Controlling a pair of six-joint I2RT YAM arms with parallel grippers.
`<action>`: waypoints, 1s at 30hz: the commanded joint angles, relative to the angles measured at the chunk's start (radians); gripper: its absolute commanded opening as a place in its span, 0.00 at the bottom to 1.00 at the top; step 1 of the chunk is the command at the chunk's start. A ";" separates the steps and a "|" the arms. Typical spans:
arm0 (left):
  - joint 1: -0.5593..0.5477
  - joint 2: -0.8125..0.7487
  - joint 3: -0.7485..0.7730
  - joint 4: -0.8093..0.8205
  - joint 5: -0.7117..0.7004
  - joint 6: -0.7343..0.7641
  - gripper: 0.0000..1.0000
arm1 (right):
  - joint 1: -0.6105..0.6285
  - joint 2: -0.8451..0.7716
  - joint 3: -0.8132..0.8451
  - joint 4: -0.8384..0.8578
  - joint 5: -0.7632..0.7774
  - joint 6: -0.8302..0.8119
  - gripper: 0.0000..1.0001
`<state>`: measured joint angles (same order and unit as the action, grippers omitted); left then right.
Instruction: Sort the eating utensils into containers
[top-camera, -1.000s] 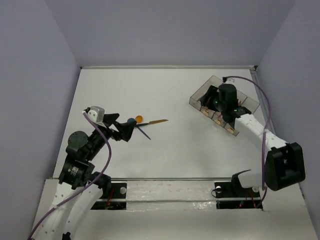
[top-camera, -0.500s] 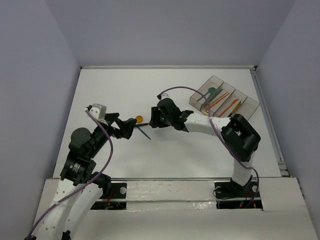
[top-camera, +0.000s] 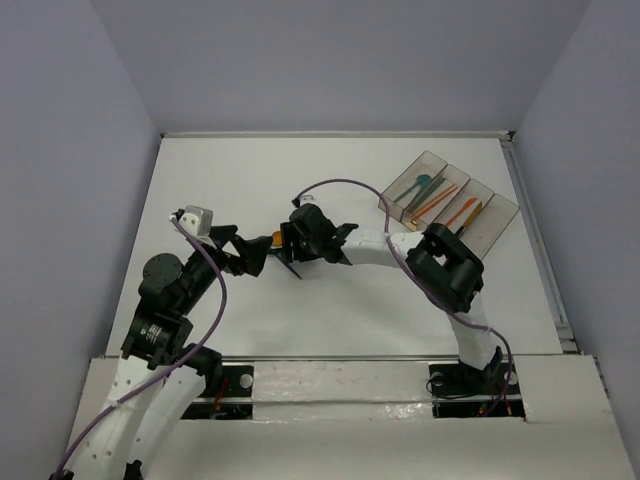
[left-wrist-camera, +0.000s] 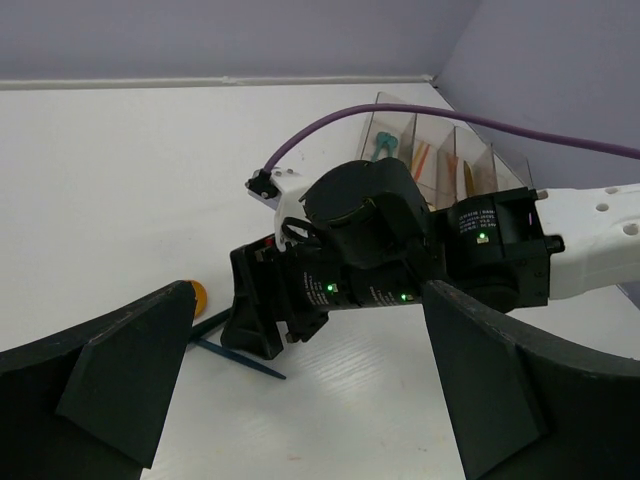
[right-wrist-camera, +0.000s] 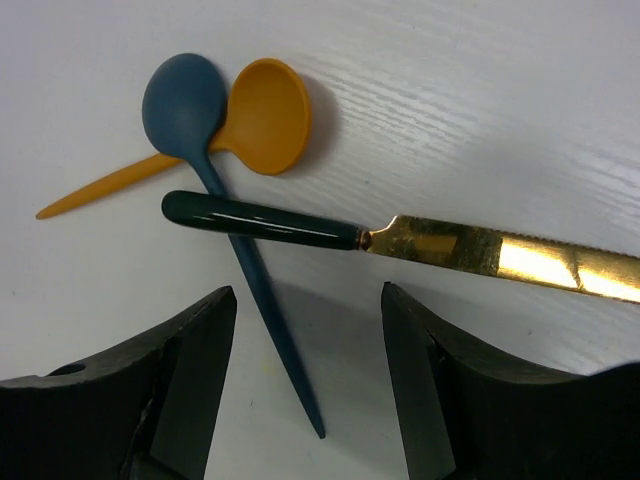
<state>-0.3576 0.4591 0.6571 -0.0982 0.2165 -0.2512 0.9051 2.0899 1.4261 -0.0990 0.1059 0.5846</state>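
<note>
A dark blue spoon (right-wrist-camera: 255, 290), an orange spoon (right-wrist-camera: 265, 115) and a knife with a dark handle and gold blade (right-wrist-camera: 480, 250) lie crossed on the white table. My right gripper (right-wrist-camera: 308, 325) is open just above them, its fingers on either side of the blue spoon's handle, below the knife handle. In the top view it (top-camera: 290, 243) hides most of the pile; the orange spoon (top-camera: 277, 238) peeks out. My left gripper (top-camera: 248, 260) is open and empty just left of the pile. The four joined containers (top-camera: 447, 203) stand at the back right.
The containers hold teal and orange utensils (top-camera: 432, 197). In the left wrist view the right gripper's body (left-wrist-camera: 340, 285) fills the middle, with the blue spoon's handle (left-wrist-camera: 240, 360) beside it. The right arm's purple cable (top-camera: 340, 185) arcs above the table.
My right arm swung from over the containers across to the utensil pile at mid-table and came down over it. The left arm has barely moved.
</note>
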 joint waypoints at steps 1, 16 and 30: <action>0.006 0.001 0.032 0.032 0.001 0.007 0.99 | 0.000 0.030 0.065 -0.013 0.058 0.014 0.68; 0.006 0.006 0.032 0.035 0.014 0.006 0.99 | -0.009 0.124 0.206 -0.128 0.192 0.006 0.83; 0.006 0.001 0.032 0.035 0.020 0.004 0.99 | -0.028 0.163 0.264 -0.175 0.204 0.064 0.78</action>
<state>-0.3576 0.4618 0.6571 -0.0978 0.2226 -0.2512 0.8837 2.2204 1.6501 -0.2131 0.2756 0.6292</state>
